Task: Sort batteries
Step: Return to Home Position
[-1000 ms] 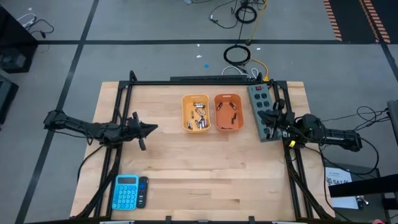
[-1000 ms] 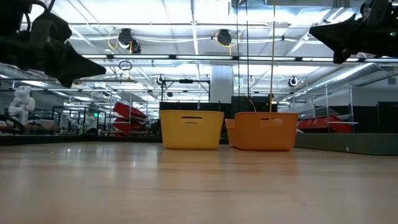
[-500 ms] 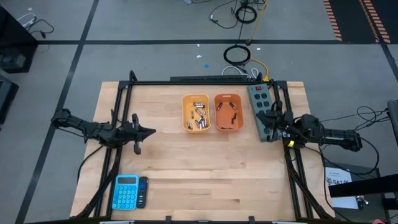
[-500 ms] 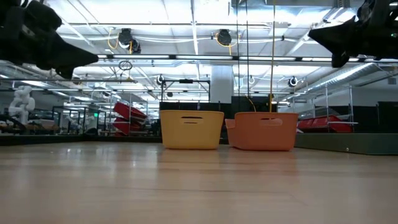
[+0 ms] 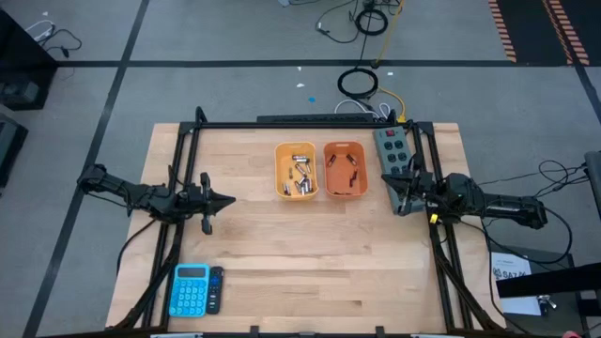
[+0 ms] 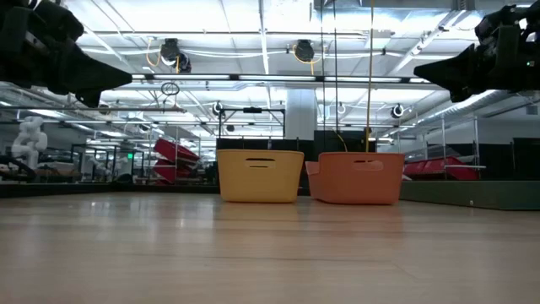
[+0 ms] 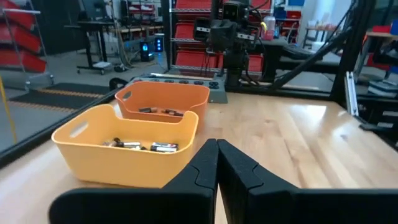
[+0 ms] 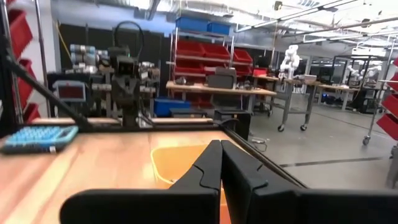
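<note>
Batteries sit in yellow bin and orange bin near the bench far edge; none loose, far as I can tell. Left claw and right claw pressed together, empty, by the side edges. Sorting looks done.

Batteries in two adjacent bins, table rear centre

The high view looks straight down on the whole tabletop. The low view sits at tabletop height, facing level across to the yellow bin and orange bin. The left wrist view looks past the left fingers, near both bins; the right wrist view, past the right fingers, faces the blue calculator.
</note>
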### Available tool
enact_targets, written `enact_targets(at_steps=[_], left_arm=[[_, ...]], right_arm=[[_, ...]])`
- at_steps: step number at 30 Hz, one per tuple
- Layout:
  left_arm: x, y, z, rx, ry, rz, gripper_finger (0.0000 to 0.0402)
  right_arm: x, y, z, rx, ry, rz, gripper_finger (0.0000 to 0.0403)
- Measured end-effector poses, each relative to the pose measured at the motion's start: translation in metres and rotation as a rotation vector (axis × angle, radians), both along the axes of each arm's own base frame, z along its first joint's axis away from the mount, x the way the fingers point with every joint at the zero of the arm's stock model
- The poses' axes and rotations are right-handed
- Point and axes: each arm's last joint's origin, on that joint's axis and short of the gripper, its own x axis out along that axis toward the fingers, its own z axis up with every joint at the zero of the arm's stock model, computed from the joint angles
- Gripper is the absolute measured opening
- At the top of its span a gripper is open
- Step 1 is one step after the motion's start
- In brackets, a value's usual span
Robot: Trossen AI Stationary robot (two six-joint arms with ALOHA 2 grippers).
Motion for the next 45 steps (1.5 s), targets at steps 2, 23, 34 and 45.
enact_targets(at_steps=[2, 23, 34, 45], left_arm=[[0.0, 0.0, 0.0, 0.035, 0.005, -0.003, 0.0014], [0.0, 0.0, -0.0002, 0.252, 0.034, -0.017, 0.0015], [0.0, 0.0, -0.0002, 0.252, 0.034, -0.017, 0.0015], [0.0, -0.0001, -0.0003, 0.252, 0.034, -0.017, 0.0015]], right_arm=[[0.0001, 0.0, -0.0008, -0.007, 0.01, -0.001, 0.0], [0.0001, 0.0, -0.0007, -0.008, 0.01, 0.0, 0.0], [0.0001, 0.0, -0.0007, -0.009, 0.01, 0.0, 0.0], [0.0001, 0.0, -0.0007, -0.009, 0.01, 0.0, 0.0]])
